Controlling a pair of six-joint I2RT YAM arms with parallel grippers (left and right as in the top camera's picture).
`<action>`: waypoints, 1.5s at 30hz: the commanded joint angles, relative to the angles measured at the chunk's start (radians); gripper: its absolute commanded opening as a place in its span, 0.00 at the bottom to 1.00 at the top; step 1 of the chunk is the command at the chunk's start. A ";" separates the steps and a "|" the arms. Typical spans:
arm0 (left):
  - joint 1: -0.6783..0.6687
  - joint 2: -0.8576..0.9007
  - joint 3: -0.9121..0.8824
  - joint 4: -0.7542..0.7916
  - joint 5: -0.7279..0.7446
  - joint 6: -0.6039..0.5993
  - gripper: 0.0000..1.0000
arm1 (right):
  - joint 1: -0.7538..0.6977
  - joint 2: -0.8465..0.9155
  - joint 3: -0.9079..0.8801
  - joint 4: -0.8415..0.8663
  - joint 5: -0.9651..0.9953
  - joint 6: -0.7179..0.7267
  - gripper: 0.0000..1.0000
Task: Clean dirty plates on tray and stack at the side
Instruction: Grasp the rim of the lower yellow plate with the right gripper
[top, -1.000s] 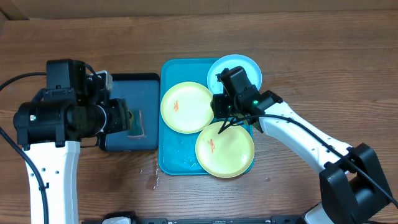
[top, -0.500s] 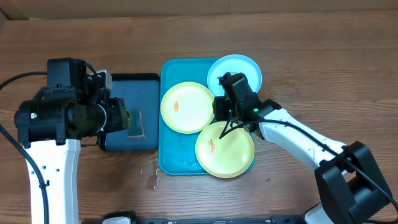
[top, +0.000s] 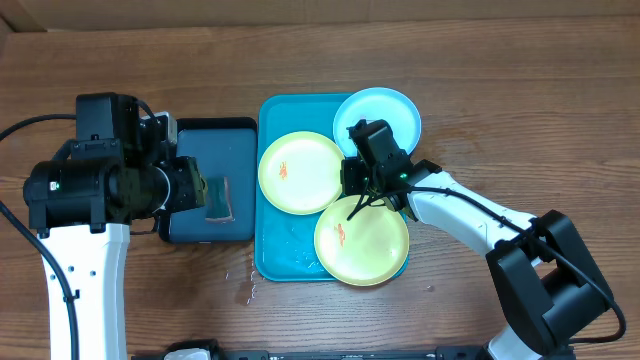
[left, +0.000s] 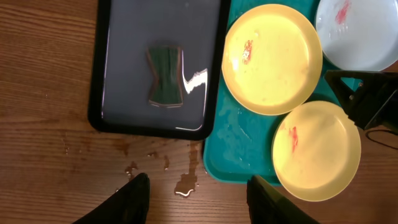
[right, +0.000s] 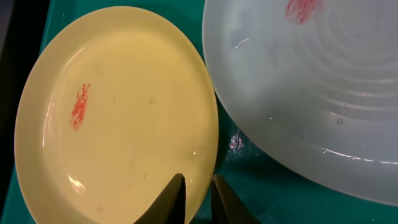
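The turquoise tray (top: 285, 250) holds three plates, each with a red smear. One yellow-green plate (top: 300, 172) lies at the upper left. A second yellow-green plate (top: 362, 242) sits at the lower right, overlapping it. The cyan plate (top: 385, 110) rests on the tray's far right corner. My right gripper (top: 352, 175) is at the right edge of the upper-left yellow plate (right: 118, 112). In the right wrist view its jaws (right: 198, 196) are closing around that plate's rim, beside the cyan plate (right: 311, 93). My left gripper (left: 200, 199) hangs open and empty.
A dark navy tray (top: 195, 225) lies left of the turquoise one, with a green sponge (left: 165, 76) in it. Water droplets and a small puddle (left: 185, 185) lie on the wood in front of both trays. The left arm hovers over the dark tray's left side.
The right gripper's jaws have narrowed onto the rim of the upper-left yellow plate, and the arm has edged slightly left. The left arm and plates have stayed put.
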 joint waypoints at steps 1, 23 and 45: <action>-0.007 0.004 -0.009 0.005 -0.021 -0.009 0.52 | 0.000 -0.002 -0.007 0.005 0.013 0.004 0.17; -0.007 0.004 -0.009 0.012 -0.022 -0.009 0.53 | 0.000 0.068 -0.013 0.064 0.022 0.026 0.18; -0.007 0.005 -0.009 0.015 -0.021 -0.005 0.54 | 0.000 0.095 0.002 0.077 0.020 0.034 0.21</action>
